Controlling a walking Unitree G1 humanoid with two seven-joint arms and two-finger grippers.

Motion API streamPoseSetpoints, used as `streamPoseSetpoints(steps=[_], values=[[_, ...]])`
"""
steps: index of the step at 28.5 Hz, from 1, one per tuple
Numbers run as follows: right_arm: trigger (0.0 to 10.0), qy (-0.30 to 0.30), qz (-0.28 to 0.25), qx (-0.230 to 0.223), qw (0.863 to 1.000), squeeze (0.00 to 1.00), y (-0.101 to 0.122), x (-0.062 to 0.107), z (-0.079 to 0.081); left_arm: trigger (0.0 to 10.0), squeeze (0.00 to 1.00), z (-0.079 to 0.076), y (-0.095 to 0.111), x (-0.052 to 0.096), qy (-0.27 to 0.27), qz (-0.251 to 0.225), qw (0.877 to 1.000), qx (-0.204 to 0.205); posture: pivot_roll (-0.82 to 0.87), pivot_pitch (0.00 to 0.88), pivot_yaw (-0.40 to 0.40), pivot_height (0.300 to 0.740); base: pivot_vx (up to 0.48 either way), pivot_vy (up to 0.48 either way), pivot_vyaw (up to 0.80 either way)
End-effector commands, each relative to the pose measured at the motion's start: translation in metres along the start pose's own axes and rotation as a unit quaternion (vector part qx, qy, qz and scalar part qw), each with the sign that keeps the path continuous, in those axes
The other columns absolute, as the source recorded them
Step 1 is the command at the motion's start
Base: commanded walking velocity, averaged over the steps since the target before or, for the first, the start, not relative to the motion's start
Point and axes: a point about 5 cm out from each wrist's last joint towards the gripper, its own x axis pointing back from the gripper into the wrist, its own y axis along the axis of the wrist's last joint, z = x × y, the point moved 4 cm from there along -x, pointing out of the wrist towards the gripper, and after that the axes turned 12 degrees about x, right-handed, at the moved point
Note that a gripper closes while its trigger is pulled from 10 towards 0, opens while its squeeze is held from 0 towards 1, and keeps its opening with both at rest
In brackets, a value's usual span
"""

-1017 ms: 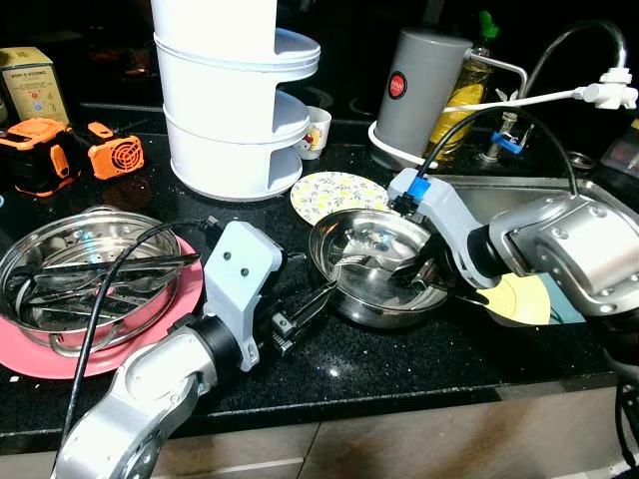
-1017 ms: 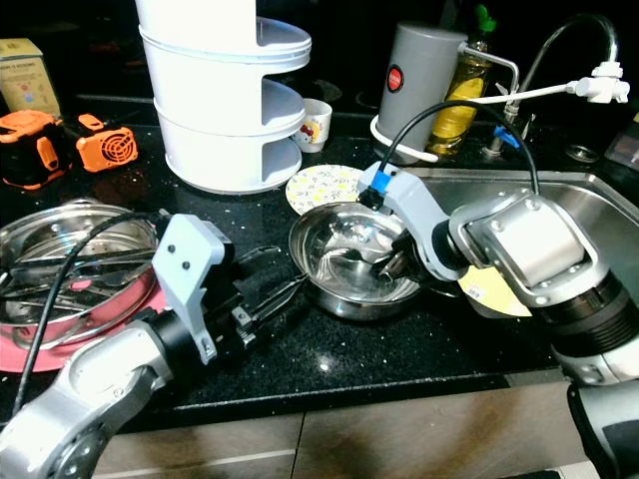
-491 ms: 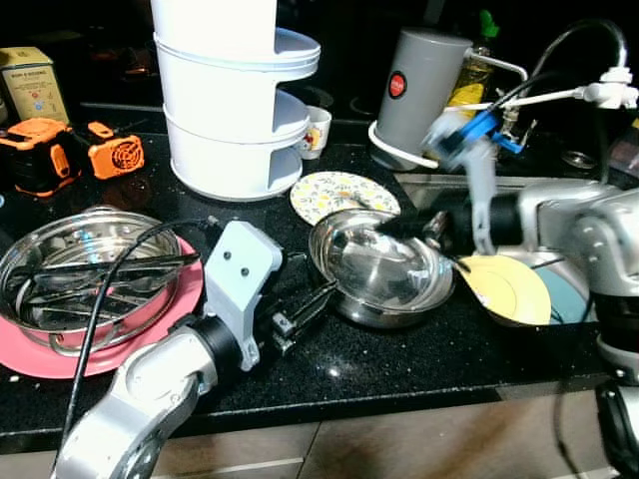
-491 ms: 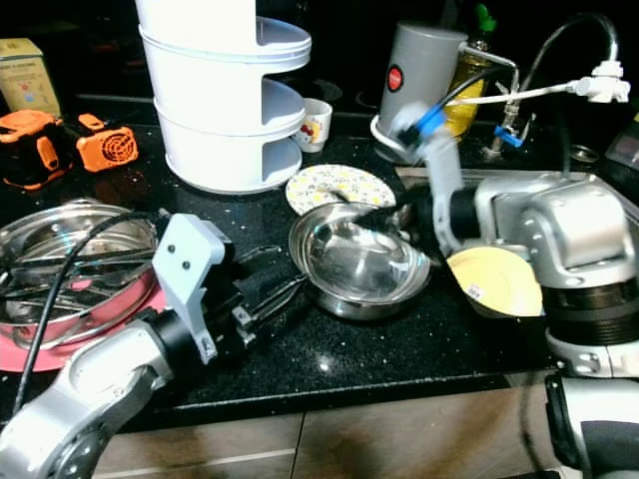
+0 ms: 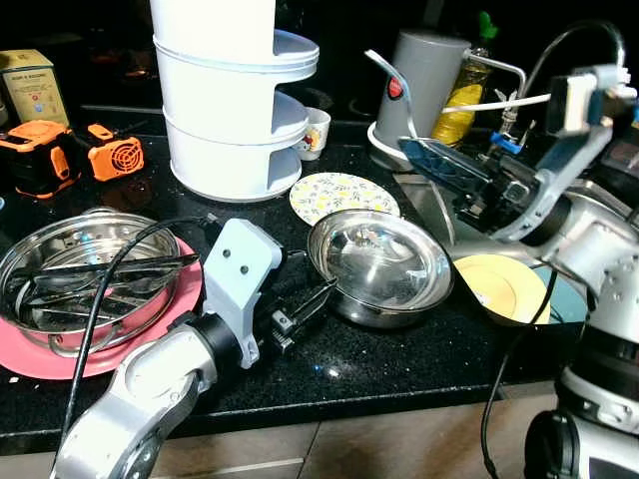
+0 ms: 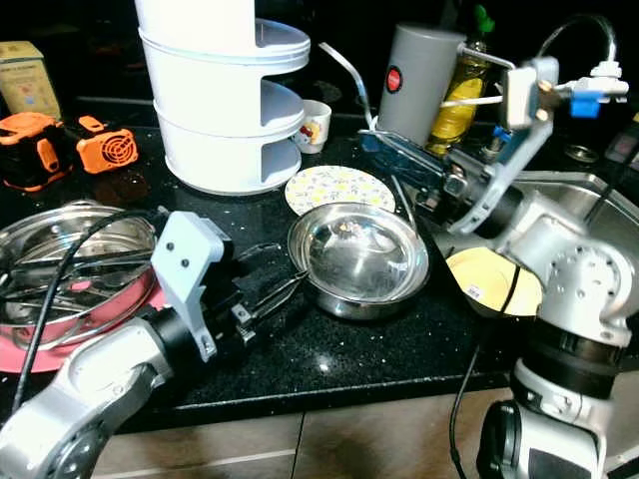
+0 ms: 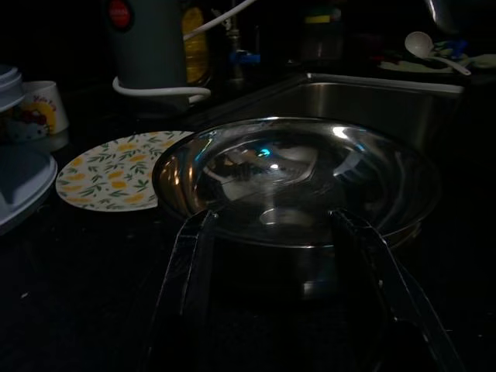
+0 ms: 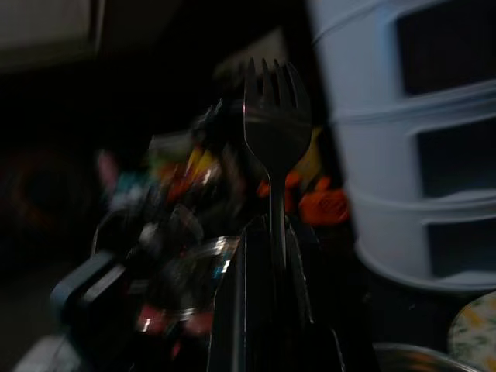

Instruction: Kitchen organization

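Observation:
My right gripper (image 5: 407, 148) is raised above the counter between the steel bowl and the sink, shut on a metal fork (image 5: 387, 78) that sticks up in front of the grey canister. The right wrist view has the fork (image 8: 275, 116) standing tines-up between the fingers. The steel bowl (image 5: 381, 264) sits in the middle of the black counter with nothing visible in it. My left gripper (image 5: 318, 274) lies low at the bowl's left rim, open, fingers (image 7: 186, 271) pointing at the bowl (image 7: 310, 178) and not touching it.
A pink plate (image 5: 150, 334) at the left carries a steel bowl (image 5: 80, 279) of utensils. Behind are a white tiered rack (image 5: 235, 100), a floral plate (image 5: 339, 190), a cup (image 5: 317, 130), a grey canister (image 5: 424, 85) and a soap bottle (image 5: 461, 100). A yellow plate (image 5: 504, 284) lies in the sink (image 6: 599, 215).
My right gripper has lifted out of the steel bowl with the fork and swung up and back toward the canister. The left arm has not moved.

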Motion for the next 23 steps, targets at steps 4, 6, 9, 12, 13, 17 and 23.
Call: streamPoseSetpoints(steps=[4, 6, 9, 12, 13, 17, 23], values=[[0.0, -0.090, -0.026, -0.001, 0.996, 0.00, 0.000, 0.019, -0.023, 10.0, 0.00, -0.002, 0.000, -0.002, -0.011, 0.002, 1.000, 0.005, 0.02, 0.000, -0.100, 0.740, 0.000, 0.000, 0.00], [0.0, -0.138, -0.028, -0.001, 0.990, 0.00, -0.003, 0.026, -0.036, 10.0, 0.00, -0.002, 0.000, -0.002, -0.012, 0.002, 1.000, 0.004, 0.02, 0.000, -0.098, 0.740, 0.000, 0.000, 0.00], [0.0, -0.276, -0.005, 0.007, 0.961, 0.00, -0.014, 0.046, -0.071, 10.0, 0.00, -0.002, 0.000, -0.003, -0.014, 0.001, 1.000, 0.004, 0.02, 0.000, -0.095, 0.740, 0.000, 0.000, 0.00], [0.0, -0.360, 0.038, 0.034, 0.931, 0.00, -0.023, 0.058, -0.092, 10.0, 0.00, -0.001, 0.001, -0.003, -0.014, 0.000, 1.000, 0.002, 0.02, 0.000, -0.094, 0.740, 0.000, 0.000, 0.00], [0.0, -0.414, 0.076, 0.065, 0.905, 0.00, -0.030, 0.067, -0.105, 10.0, 0.00, -0.001, 0.002, -0.004, -0.014, 0.000, 1.000, 0.001, 0.02, 0.000, -0.095, 0.740, 0.000, 0.000, 0.00], [0.0, -0.484, 0.128, 0.123, 0.857, 0.00, -0.035, 0.081, -0.121, 10.0, 0.00, -0.002, 0.003, -0.004, -0.015, -0.002, 1.000, 0.001, 0.02, 0.000, -0.098, 0.740, 0.000, 0.000, 0.00], [0.0, -0.541, 0.176, 0.197, 0.798, 0.00, -0.036, 0.089, -0.133, 10.0, 0.00, -0.004, 0.004, -0.005, -0.017, -0.005, 1.000, 0.002, 0.02, 0.000, -0.099, 0.740, 0.000, 0.000, 0.00]])
